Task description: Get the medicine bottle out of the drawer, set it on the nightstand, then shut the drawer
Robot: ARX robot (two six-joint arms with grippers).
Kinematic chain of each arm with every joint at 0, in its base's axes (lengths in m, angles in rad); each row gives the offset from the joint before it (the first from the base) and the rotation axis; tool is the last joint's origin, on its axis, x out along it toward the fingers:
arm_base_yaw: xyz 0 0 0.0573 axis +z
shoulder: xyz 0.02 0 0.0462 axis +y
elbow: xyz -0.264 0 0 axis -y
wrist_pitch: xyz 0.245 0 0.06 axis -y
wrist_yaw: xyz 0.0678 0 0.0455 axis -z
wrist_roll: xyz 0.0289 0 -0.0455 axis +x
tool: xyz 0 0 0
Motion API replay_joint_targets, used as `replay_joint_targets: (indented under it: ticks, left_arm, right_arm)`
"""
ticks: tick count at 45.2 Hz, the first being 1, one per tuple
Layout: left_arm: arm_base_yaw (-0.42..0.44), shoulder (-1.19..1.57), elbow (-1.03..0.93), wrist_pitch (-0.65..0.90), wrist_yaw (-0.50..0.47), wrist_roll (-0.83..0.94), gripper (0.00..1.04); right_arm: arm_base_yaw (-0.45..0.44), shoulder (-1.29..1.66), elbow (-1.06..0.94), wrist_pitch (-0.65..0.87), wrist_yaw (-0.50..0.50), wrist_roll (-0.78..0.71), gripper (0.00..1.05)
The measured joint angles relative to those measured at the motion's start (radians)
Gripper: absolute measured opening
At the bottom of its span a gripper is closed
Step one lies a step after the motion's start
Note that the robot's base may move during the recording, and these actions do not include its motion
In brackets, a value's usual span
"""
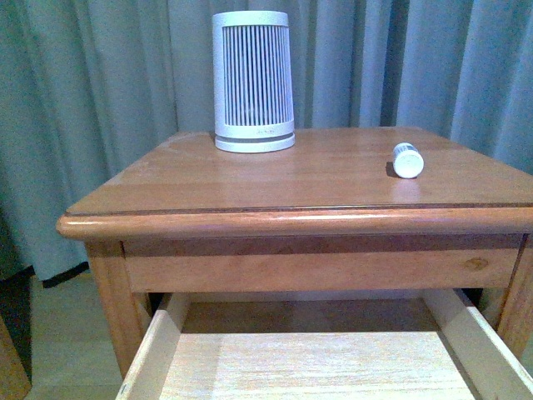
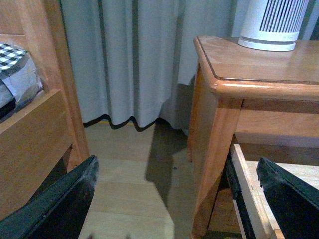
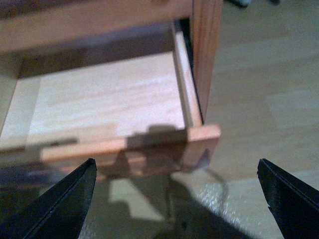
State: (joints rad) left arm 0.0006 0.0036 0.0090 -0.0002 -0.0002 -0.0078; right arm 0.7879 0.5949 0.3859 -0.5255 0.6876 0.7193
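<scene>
The medicine bottle [image 1: 408,159] lies on its side on the right part of the nightstand [image 1: 275,179] top. The upper drawer [image 1: 325,354] stands pulled out below the top, its pale inside bare. Neither arm shows in the front view. In the left wrist view my left gripper [image 2: 177,191] is open and empty, low beside the nightstand's left front corner [image 2: 219,89], with the drawer's side rail [image 2: 246,194] near one finger. In the right wrist view my right gripper [image 3: 177,194] is open and empty, above and in front of the drawer's front panel [image 3: 134,149].
A tall white ribbed cylinder [image 1: 252,81] stands at the back of the nightstand top. Grey curtains [image 1: 100,75] hang behind. A wooden bed frame [image 2: 35,129] with checked bedding stands left of the nightstand, with pale wood floor [image 2: 129,169] between them.
</scene>
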Motion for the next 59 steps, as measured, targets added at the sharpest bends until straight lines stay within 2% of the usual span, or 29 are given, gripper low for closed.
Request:
replay_joint_targets:
  ticks: [8,21,27,41,46,59]
  left_arm:
    - [0.000,0.000,0.000,0.000,0.000,0.000,0.98]
    - [0.000,0.000,0.000,0.000,0.000,0.000,0.98]
    - [0.000,0.000,0.000,0.000,0.000,0.000,0.98]
    - [0.000,0.000,0.000,0.000,0.000,0.000,0.98]
    - [0.000,0.000,0.000,0.000,0.000,0.000,0.98]
    - [0.000,0.000,0.000,0.000,0.000,0.000,0.98]
  right_arm:
    - [0.002,0.097,-0.076,0.074,-0.072,0.085,0.98]
    - [-0.199,0.465,-0.149,0.599,-0.177,-0.037,0.98]
    - [-0.252,0.625,-0.143,0.796,-0.199,-0.102,0.98]
    - [-0.436,1.126,0.022,1.321,-0.291,-0.315,0.98]
    - [-0.487,1.246,0.123,1.392,-0.304,-0.368,0.98]
    - [-0.550,1.329,0.219,1.354,-0.337,-0.423,0.98]
